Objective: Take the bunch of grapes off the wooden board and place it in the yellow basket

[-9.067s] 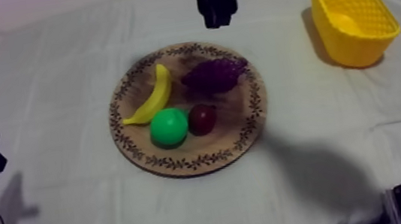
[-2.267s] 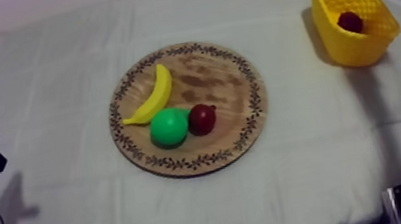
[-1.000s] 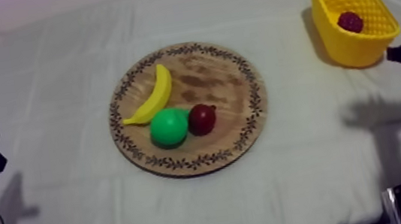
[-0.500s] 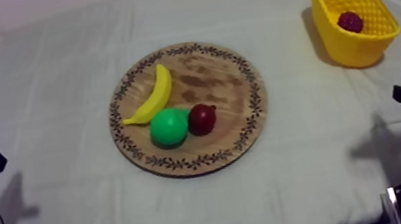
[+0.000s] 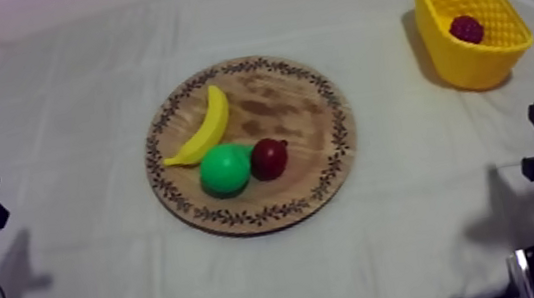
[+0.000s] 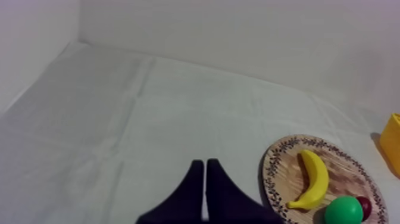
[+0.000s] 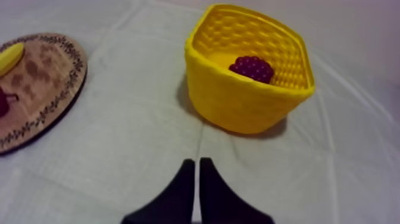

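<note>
1. The bunch of grapes (image 7: pixel 252 68) lies inside the yellow basket (image 7: pixel 238 110).
2. The right pincer (image 7: pixel 194 162) is closed, holding nothing, over the bench (image 5: pixel 425 229) near the basket.
3. The left pincer (image 6: pixel 205 164) is closed and empty, well apart from the basket, with the wooden board (image 6: pixel 345 161) between.

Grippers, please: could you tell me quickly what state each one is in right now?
Left gripper: shut, holding nothing, beside the wooden board.
Right gripper: shut, holding nothing, before the yellow basket with the bunch of grapes inside.
</note>
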`<state>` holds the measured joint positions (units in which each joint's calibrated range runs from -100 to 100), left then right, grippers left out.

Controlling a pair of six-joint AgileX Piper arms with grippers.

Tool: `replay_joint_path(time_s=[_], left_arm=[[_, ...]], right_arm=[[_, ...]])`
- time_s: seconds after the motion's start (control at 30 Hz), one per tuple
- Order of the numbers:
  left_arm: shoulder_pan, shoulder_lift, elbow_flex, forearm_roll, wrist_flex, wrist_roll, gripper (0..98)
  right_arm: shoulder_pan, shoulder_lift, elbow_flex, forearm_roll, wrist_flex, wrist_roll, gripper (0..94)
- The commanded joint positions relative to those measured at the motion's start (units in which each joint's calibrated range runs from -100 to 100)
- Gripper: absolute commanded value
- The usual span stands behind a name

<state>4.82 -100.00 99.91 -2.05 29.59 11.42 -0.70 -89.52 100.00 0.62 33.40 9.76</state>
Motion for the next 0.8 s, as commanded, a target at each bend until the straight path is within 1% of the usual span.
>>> replay_joint_path(time_s=[0.0,0.17,0.43,0.77], left_arm=[[0.0,0.0,0.0,-0.02,0.0,0.0,0.1],[0.0,0.0,0.0,-0.02,0.0,0.0,0.1],[0.0,0.0,0.0,-0.02,0.0,0.0,0.1],[0.0,0.0,0.0,-0.02,0.0,0.0,0.1]], right_arm=[[0.1,-1.2,0.0,-0.9,0.6,4.1,0.3],[-0.2,-4.9,0.0,-1.4,2.4,5.1,0.3],[0.7,-6.1,0.0,-1.5,3.0,2.5,0.3],[0.9,-6.1,0.0,-1.5,3.1,2.1,0.3]])
